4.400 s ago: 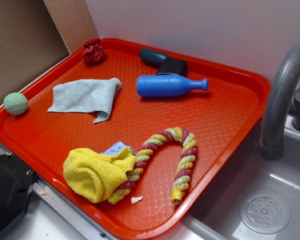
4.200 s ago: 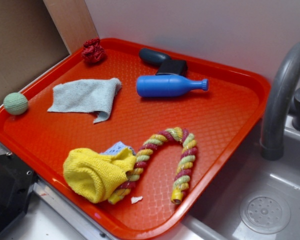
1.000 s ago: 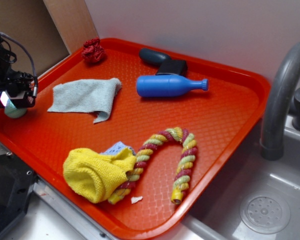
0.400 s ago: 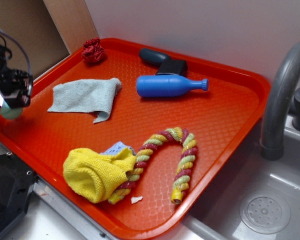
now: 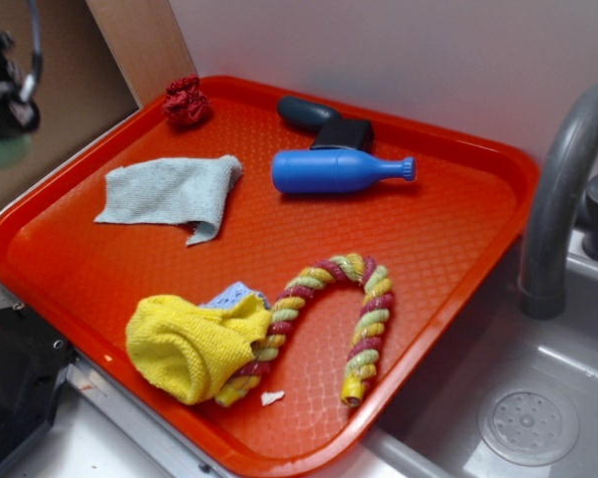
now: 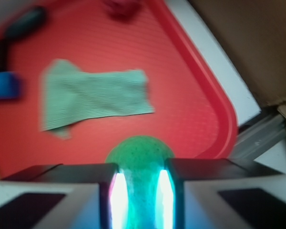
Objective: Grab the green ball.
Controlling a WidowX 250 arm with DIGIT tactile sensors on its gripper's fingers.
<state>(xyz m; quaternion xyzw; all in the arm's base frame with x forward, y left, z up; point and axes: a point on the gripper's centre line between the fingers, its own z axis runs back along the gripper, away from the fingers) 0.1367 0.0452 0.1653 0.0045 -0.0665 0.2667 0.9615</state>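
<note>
Tray's (image 5: 498, 214) left corner bare; grey cloth (image 5: 169, 194) nearest obstacle.

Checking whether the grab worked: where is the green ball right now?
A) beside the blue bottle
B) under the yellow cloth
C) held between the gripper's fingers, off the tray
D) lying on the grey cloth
C: the wrist view shows the green ball squeezed between the gripper fingers, above the red tray.

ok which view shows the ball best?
Wrist: the ball fills the centre, pinched between the tool's fingers, though blurred. Exterior shows only a pale green sliver at the left edge under the tool.
</note>
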